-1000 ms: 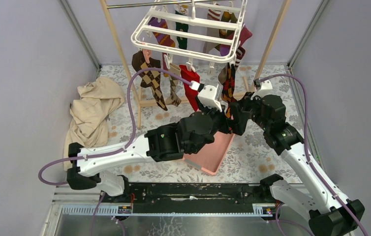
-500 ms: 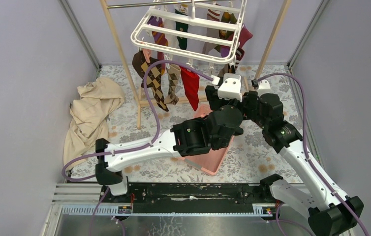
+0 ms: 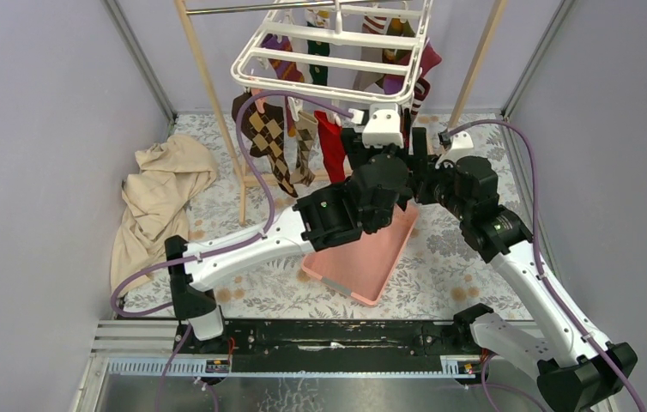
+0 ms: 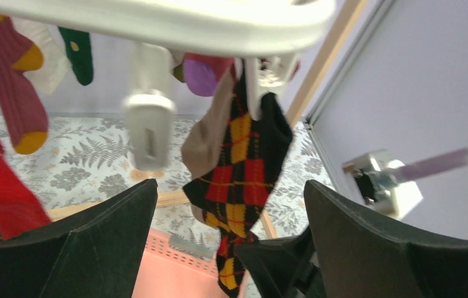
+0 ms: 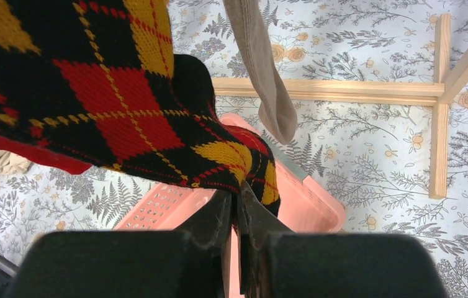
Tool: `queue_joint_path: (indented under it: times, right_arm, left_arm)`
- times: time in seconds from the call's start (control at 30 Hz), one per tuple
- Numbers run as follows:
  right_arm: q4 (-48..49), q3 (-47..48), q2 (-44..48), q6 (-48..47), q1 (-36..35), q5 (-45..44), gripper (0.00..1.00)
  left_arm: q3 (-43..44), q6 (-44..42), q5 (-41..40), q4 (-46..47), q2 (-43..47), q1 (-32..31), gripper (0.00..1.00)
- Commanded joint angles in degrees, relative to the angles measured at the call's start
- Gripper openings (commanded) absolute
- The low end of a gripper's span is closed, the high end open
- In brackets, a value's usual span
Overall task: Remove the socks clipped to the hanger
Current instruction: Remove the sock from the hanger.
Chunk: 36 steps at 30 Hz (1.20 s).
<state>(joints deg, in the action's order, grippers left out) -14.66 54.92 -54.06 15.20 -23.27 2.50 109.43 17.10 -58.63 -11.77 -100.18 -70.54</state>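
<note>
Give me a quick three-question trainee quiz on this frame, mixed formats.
1. True or false: the right gripper is shut on the black argyle sock's lower end.
2. The left gripper, below the hanger, is: A open; B shut and empty; C out of view.
3. What pink thing lies on the table?
Key: 1 true; 2 A; 3 the tray.
</note>
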Motion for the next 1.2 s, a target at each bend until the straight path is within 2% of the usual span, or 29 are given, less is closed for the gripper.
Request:
queue_joint_path:
  times: [0.0, 0.23, 0.6, 0.87, 1.17]
  right_arm:
    - [0.8, 3.9, -0.7, -1.6, -0.9, 0.6, 0.0]
    - [-0.4, 5.9, -3.4, -3.1, -4.0, 0.4, 0.0]
    - [-2.6, 10.2, -8.3, -5.4, -14.7, -7.3, 0.0]
    - [-2.6, 13.1, -12.5, -5.7, -22.6, -12.4, 0.0]
    - [-1.6, 15.0, -16.2, -4.5, -27.2, -16.7, 0.0]
  left_arm:
    - [-2.7, 1.1, -2.5, 3.6, 4.5, 3.2, 0.94]
    - [-7.9, 3.4, -1.5, 1.8, 10.4, 8.9, 0.93]
    - [-16.1, 8.4, 3.6, -1.6, 18.8, 19.3, 0.94]
    - [-19.0, 9.1, 7.7, -3.8, 22.3, 26.5, 0.94]
    - [-21.3, 11.4, 21.7, -5.5, 26.4, 26.9, 0.92]
